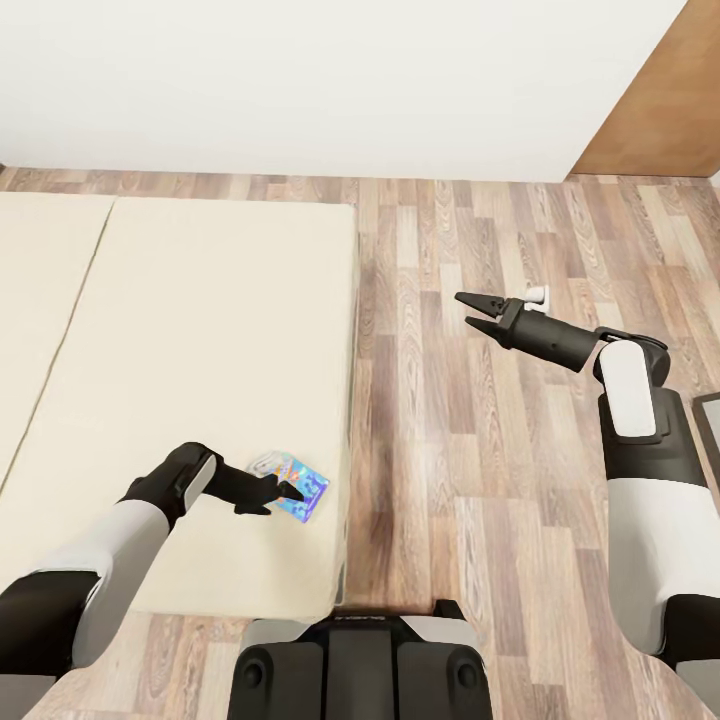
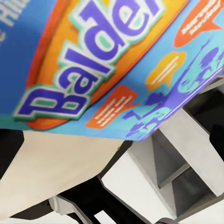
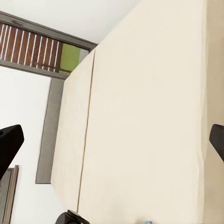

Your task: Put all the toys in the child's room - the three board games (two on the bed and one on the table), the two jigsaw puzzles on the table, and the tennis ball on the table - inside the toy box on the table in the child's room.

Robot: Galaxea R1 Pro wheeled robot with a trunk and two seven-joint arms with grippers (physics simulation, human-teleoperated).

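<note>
Head view: the small blue board game lies on the bed, near the mattress corner closest to the robot and just inside the edge that borders the wood floor. The left gripper sits right on that box — its dark fingers overlap the cover, but whether they have closed on it I cannot tell. In the left wrist view the printed lid looms very close, tilted across the frame.

The right gripper hangs over the floor, well apart from the bed, fingers spread and empty.

The box looks light, stiff and flat, likely with a slick printed surface — so a pinch across its thin edges, at the side nearest the mattress edge, seems the surest hold.
</note>
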